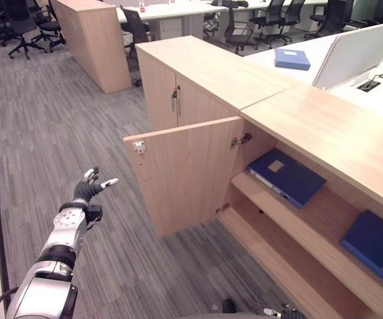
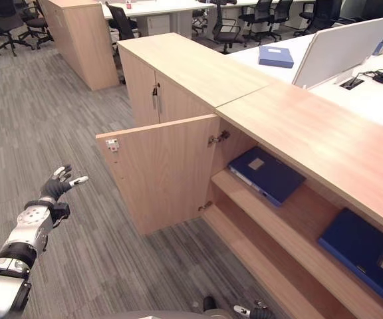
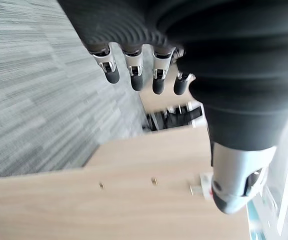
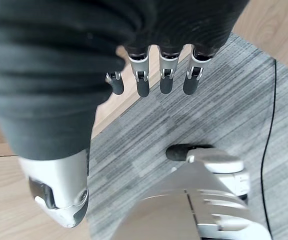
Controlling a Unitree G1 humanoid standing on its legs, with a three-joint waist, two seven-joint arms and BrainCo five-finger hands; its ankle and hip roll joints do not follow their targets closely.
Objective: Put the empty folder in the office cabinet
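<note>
Left hand [image 1: 88,187] is raised over the grey carpet [image 1: 58,133], well apart from the open cabinet door [image 1: 185,173], fingers spread and fairly straight, thumb out, holding nothing and touching nothing. In its wrist view the fingers [image 3: 136,80] hang relaxed with the door panel past them.

Right hand [image 4: 149,75] hangs low over the carpet by the cabinet's front edge, fingers relaxed and apart, empty; its fingertips just show at the bottom edge of the head view [image 1: 276,312].

Office cabinet [image 1: 324,139] stands with its door swung wide. 2 dark blue folders lie flat on the upper shelf [image 1: 291,222]: 1 folder [image 1: 286,176] at the shelf's left end just inside the door hinge, label square facing up; the other blue folder [image 1: 378,247] toward the right end, well apart from the 1st. Lower shelf [image 1: 271,259] sits beneath.

A lighter blue box file [image 1: 292,59] lies on the white desk [image 1: 291,50] behind the cabinet, beside a white partition [image 1: 358,56].
</note>
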